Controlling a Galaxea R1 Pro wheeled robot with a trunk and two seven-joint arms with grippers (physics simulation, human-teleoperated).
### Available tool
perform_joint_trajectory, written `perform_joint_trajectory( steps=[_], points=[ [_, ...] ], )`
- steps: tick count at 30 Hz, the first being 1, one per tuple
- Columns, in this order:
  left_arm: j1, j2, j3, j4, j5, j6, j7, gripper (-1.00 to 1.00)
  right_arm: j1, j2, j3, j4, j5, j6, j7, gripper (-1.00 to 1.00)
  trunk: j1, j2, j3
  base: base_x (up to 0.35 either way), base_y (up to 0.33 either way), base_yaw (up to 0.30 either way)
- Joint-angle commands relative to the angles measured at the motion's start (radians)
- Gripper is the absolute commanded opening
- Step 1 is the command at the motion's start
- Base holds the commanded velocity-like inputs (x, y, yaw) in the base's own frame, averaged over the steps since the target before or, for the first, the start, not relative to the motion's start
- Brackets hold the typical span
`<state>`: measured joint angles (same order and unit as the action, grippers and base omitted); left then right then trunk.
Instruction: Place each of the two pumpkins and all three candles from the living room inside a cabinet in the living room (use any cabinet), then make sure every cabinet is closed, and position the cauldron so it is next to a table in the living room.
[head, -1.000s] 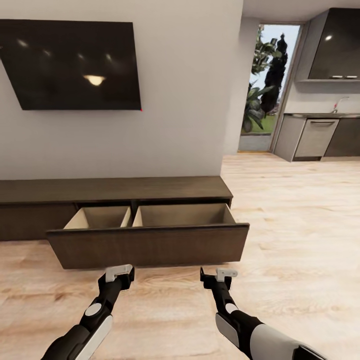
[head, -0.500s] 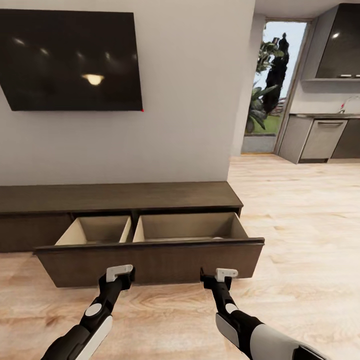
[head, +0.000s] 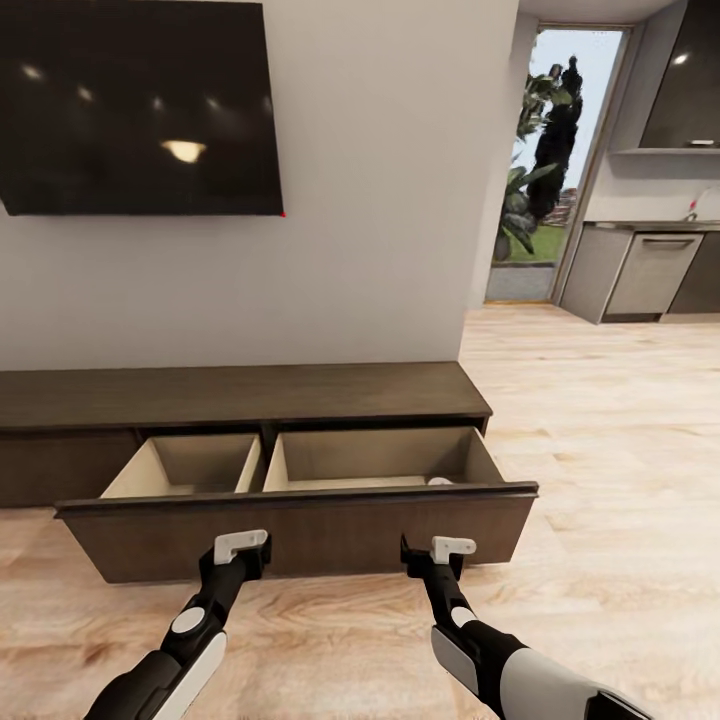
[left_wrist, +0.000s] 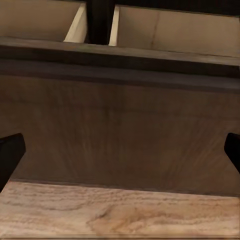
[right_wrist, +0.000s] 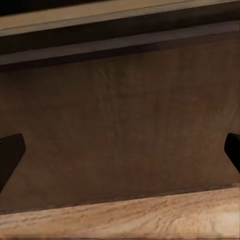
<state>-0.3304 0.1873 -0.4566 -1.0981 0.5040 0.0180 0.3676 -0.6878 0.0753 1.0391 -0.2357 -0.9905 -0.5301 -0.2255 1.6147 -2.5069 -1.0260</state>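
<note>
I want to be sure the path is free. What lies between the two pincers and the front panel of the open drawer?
In the head view, nothing shows between the left pincer, the right pincer and the drawer front; both are open and empty.

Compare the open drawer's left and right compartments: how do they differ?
The left compartment is narrower; the right compartment is wider. A small pale rounded thing peeks over the front panel in the right one, while the visible part of the left one shows bare wood. Both have pale wood walls behind one dark front panel.
</note>
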Motion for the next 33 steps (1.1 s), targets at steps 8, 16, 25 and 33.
perform_joint_trajectory(
  steps=[8, 16, 25, 33],
  points=[
    [-0.001, 0.001, -0.009, -0.002, 0.012, 0.002, 0.008, 1.0, -0.001, 0.0, 0.009, 0.0, -0.003, -0.002, -0.005, 1.0, 0.003, -0.002, -0.032, 0.0, 0.0, 0.0],
    [-0.001, 0.001, -0.01, -0.002, 0.013, 0.002, 0.007, 1.0, -0.001, 0.0, 0.007, 0.001, -0.005, -0.002, -0.005, 1.0, 0.007, -0.004, -0.063, 0.0, 0.0, 0.0],
    [-0.001, 0.001, -0.003, -0.002, 0.014, 0.002, 0.007, 1.0, -0.001, 0.001, 0.001, 0.002, -0.01, -0.002, -0.009, 1.0, 0.011, -0.006, -0.098, 0.0, 0.0, 0.0],
    [-0.001, 0.003, -0.004, -0.002, 0.012, 0.002, 0.007, 1.0, -0.001, 0.0, 0.001, 0.003, -0.011, -0.002, -0.011, 1.0, 0.015, -0.008, -0.129, 0.0, 0.0, 0.0]
  ],
)
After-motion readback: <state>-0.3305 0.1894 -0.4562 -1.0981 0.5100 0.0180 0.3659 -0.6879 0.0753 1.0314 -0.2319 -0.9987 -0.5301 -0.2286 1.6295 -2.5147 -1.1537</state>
